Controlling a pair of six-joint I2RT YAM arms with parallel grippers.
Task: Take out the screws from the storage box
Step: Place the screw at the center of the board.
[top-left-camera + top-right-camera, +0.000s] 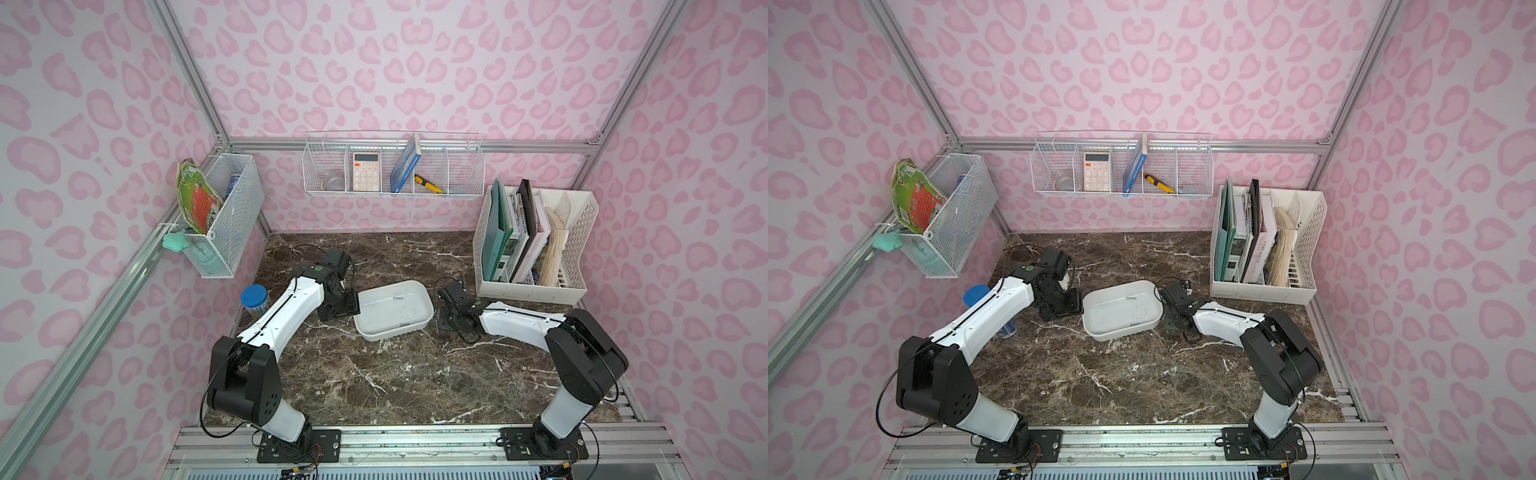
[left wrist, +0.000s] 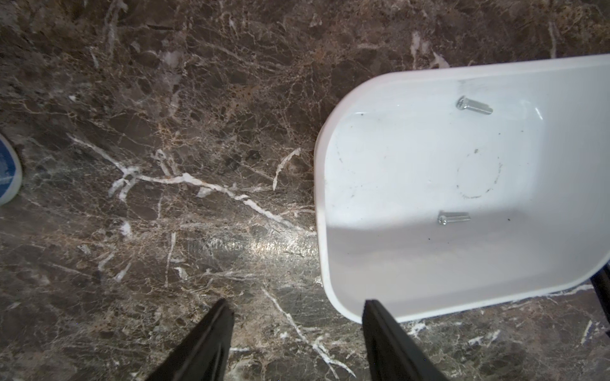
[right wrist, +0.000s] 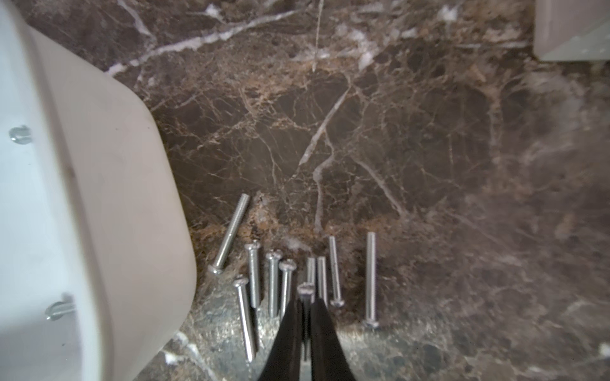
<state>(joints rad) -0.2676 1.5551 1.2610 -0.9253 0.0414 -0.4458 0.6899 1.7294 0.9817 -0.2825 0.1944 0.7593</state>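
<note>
Screws (image 3: 371,277) lined up on marble table (image 3: 429,165) just beside white storage box (image 2: 396,171); two lie inside; right gripper (image 3: 305,301) jaws nearly together around one screw — grip unclear; left gripper (image 2: 297,306) jaws spread at box corner.

The left gripper (image 2: 297,303) holds its two black fingers spread wide above the brown marble table (image 2: 165,132), and one fingertip (image 2: 373,308) overlaps the rounded corner rim of the white storage box (image 2: 321,198). Inside the box, one screw (image 2: 474,106) lies in the lit part close to a wall. A second screw (image 2: 454,218) lies at a shadow's edge, and a blue-topped object (image 2: 8,171) is cut off well apart.
</note>
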